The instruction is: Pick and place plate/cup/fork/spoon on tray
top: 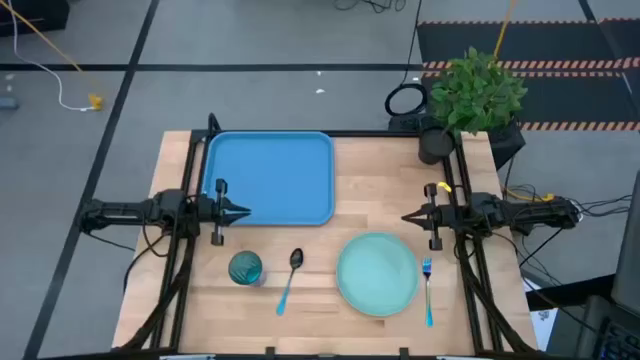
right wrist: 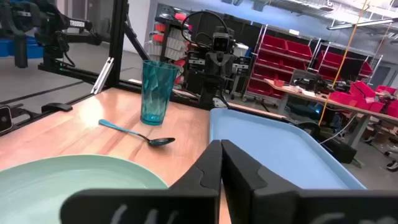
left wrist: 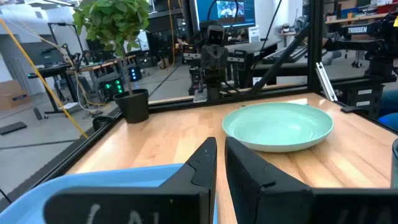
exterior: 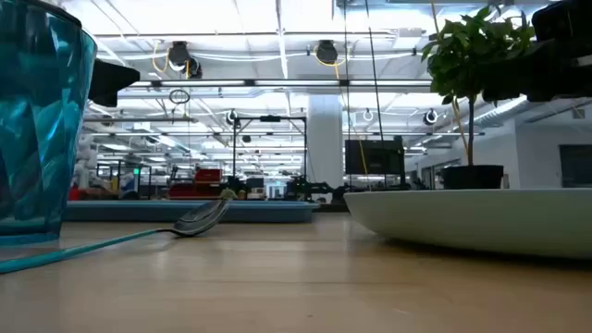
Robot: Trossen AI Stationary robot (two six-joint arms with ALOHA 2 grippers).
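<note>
The blue tray [top: 270, 178] lies at the table's far left. The mint-green plate [top: 377, 272] lies near the front right, the blue-handled fork [top: 427, 290] just right of it. The teal cup [top: 245, 268] stands upright at the front left, the spoon [top: 290, 278] beside it on the table. My left gripper [top: 246, 212] is shut and empty over the tray's near edge; in the left wrist view [left wrist: 221, 152] its fingers point toward the plate [left wrist: 278, 126]. My right gripper [top: 406, 216] is shut and empty, above the table beyond the plate [right wrist: 74, 180].
A potted plant [top: 470, 100] in a dark pot stands at the far right corner. A dark frame runs along the table's left, right and far edges. Bare wood lies between the tray and the plate.
</note>
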